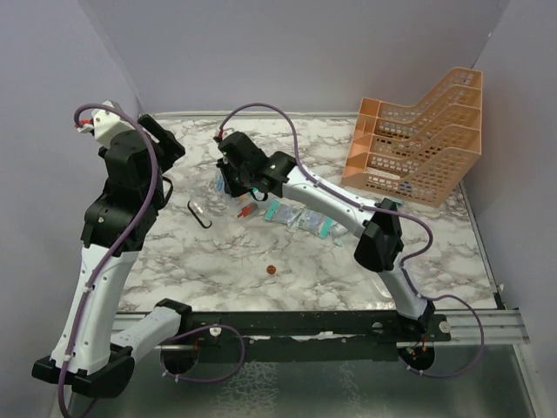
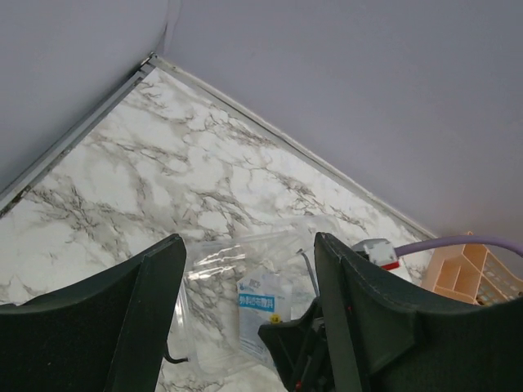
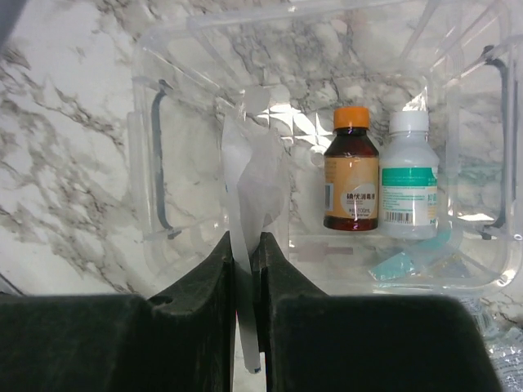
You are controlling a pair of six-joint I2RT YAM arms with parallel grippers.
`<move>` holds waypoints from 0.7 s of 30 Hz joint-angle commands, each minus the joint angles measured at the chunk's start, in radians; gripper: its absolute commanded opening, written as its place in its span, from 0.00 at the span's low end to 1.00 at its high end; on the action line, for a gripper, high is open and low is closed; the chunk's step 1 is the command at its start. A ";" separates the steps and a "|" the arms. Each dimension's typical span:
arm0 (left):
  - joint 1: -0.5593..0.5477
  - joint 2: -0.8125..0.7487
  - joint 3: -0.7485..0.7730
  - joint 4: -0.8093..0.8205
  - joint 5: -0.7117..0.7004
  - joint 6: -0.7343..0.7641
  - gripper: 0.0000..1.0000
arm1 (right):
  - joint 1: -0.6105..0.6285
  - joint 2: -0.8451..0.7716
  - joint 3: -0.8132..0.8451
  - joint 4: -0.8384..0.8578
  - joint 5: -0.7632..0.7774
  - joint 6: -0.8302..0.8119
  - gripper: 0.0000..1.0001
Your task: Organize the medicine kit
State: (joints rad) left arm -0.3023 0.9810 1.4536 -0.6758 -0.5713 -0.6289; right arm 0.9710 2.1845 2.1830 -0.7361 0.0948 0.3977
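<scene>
The right claw point(image 3: 245, 247) hides the lower end of the white sachet point(image 3: 255, 175); the medicine kit point(image 3: 189, 184) is cropped on its right; the reddish speck point(image 1: 271, 269) is too small to identify.

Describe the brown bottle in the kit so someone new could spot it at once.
On the marble table sits the clear plastic medicine kit, seen from the right wrist camera. Two small bottles sit side by side in its right half. Yours is the left one: the dark amber bottle with an orange cap, beside the white bottle with a white cap.
</scene>
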 commanded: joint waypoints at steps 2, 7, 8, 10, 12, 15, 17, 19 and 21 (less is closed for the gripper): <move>0.002 0.010 0.023 -0.020 -0.011 0.028 0.68 | 0.035 0.149 0.184 -0.193 0.154 -0.056 0.01; 0.003 0.014 0.049 -0.019 -0.010 0.045 0.68 | 0.042 0.229 0.251 -0.200 0.218 -0.117 0.02; 0.002 0.017 0.055 -0.020 -0.010 0.049 0.68 | 0.042 0.235 0.249 -0.192 0.227 -0.126 0.03; 0.003 0.022 0.061 -0.019 -0.008 0.055 0.68 | 0.044 0.251 0.249 -0.178 0.232 -0.146 0.05; 0.003 0.028 0.063 -0.019 -0.005 0.057 0.68 | 0.046 0.269 0.252 -0.169 0.250 -0.162 0.06; 0.003 0.036 0.061 -0.019 0.003 0.059 0.68 | 0.048 0.293 0.270 -0.164 0.261 -0.182 0.09; 0.003 0.039 0.058 -0.019 0.009 0.058 0.68 | 0.048 0.301 0.272 -0.151 0.254 -0.193 0.11; 0.003 0.042 0.056 -0.020 0.013 0.058 0.68 | 0.050 0.303 0.273 -0.139 0.236 -0.203 0.14; 0.003 0.043 0.053 -0.019 0.014 0.059 0.68 | 0.052 0.302 0.272 -0.126 0.212 -0.211 0.18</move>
State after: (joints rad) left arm -0.3023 1.0233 1.4929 -0.6903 -0.5690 -0.5873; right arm 1.0100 2.4485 2.4359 -0.8772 0.3096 0.2264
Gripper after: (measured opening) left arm 0.676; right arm 0.144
